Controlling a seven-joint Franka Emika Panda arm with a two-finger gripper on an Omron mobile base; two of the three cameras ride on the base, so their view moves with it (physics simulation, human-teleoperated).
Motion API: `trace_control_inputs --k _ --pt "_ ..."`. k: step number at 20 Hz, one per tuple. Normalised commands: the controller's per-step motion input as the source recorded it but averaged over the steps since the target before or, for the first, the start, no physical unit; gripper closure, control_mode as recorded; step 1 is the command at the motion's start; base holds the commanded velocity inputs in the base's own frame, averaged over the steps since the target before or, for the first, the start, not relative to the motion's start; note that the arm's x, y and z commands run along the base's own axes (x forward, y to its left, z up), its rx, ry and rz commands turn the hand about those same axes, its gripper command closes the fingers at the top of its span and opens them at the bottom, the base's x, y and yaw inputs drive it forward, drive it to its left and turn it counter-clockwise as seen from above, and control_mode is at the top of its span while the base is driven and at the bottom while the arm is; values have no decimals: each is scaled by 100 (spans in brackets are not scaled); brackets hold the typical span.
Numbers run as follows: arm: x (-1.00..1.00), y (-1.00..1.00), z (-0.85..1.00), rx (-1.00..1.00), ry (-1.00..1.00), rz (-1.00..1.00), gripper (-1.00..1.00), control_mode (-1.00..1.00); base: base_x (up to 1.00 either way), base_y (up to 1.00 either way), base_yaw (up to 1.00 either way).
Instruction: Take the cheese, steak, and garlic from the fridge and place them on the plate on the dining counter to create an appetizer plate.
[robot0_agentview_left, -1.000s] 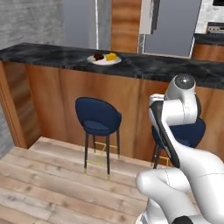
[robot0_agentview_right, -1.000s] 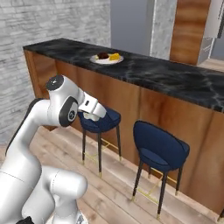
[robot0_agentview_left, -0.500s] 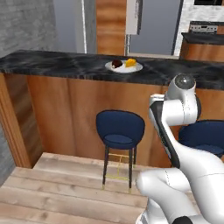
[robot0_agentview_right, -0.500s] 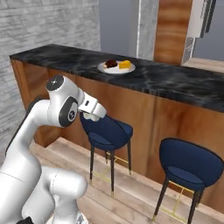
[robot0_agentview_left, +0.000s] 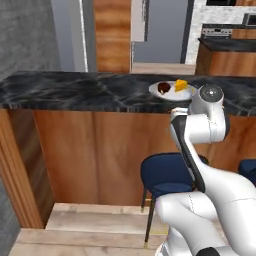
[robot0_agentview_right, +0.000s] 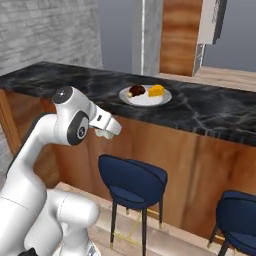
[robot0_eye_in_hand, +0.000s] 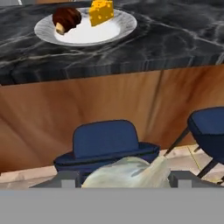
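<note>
My gripper (robot0_eye_in_hand: 124, 178) is closed on the garlic (robot0_eye_in_hand: 127, 173), a pale cream bulb wedged between my fingers, held low before the counter (robot0_eye_in_hand: 183, 39). On the plate (robot0_eye_in_hand: 116, 27) sit the dark steak (robot0_eye_in_hand: 66, 18) and yellow cheese (robot0_eye_in_hand: 100, 12). Since a second ago my base has driven on, so the plate now sits further right in both base views.

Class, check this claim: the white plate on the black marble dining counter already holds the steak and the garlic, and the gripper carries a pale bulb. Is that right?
Not quite. The plate on the dining counter holds the steak and the cheese, not the garlic. The hand view shows the yellow wedge beside the dark lump, while the garlic sits in the gripper.
</note>
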Motion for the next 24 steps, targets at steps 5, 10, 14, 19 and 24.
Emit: trace_control_inputs --k 5,10,14,19,24 --pt "0 0 0 0 0 0 100 100 99 27 -24" --pt "0 0 0 0 0 0 100 100 85 0 -20" --pt "35 0 27 -1 0 -10 100 -100 0 0 0" --pt "20 -2 34 0 -2 -5 100 -100 0 0 0" --pt "78 -27 1 0 0 0 100 -100 0 0 0"
